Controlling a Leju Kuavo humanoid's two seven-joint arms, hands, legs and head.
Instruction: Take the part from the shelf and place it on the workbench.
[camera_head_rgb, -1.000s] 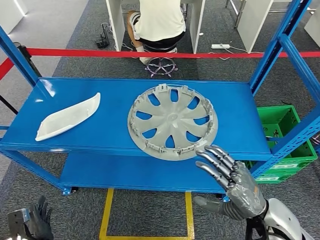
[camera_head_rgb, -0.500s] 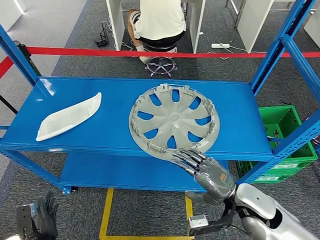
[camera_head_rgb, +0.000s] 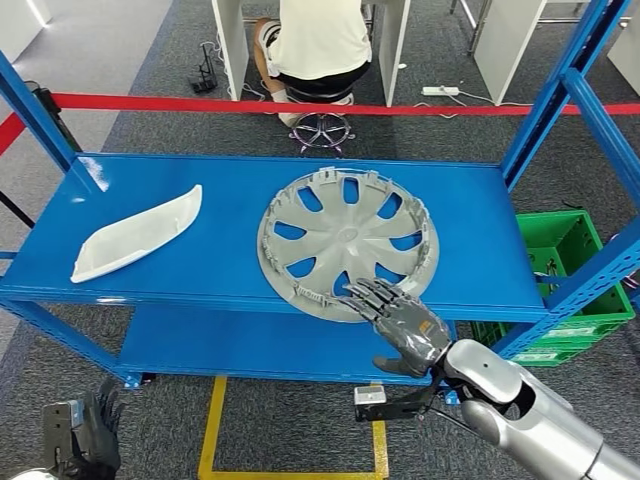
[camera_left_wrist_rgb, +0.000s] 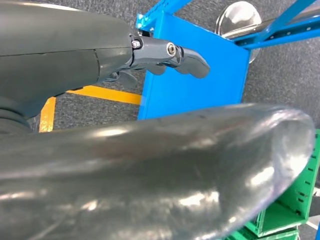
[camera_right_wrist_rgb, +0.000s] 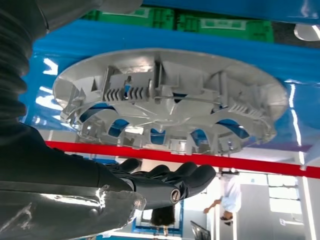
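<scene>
A grey plastic wheel cover (camera_head_rgb: 347, 240) lies flat on the top board of the blue shelf (camera_head_rgb: 226, 250), its near rim at the front edge. My right hand (camera_head_rgb: 400, 320) hovers at that near rim, fingers stretched out over it and thumb below the shelf edge, holding nothing. In the right wrist view the wheel cover (camera_right_wrist_rgb: 170, 95) sits just past my outstretched fingers (camera_right_wrist_rgb: 177, 180), with a gap between. My left hand (camera_head_rgb: 94, 435) hangs low at the near left, away from the shelf, with nothing in it; its fingers (camera_left_wrist_rgb: 166, 52) reach straight out.
A white curved trim piece (camera_head_rgb: 136, 235) lies on the shelf's left side. Blue uprights (camera_head_rgb: 558, 90) frame the shelf on the right, with a green crate (camera_head_rgb: 562, 250) beyond. Red barrier tape (camera_head_rgb: 189, 104) runs behind the shelf, and a person (camera_head_rgb: 321, 40) sits past it.
My right hand has moved left and forward from the shelf's front right to the wheel cover's near rim. The wheel cover and trim piece have stayed put.
</scene>
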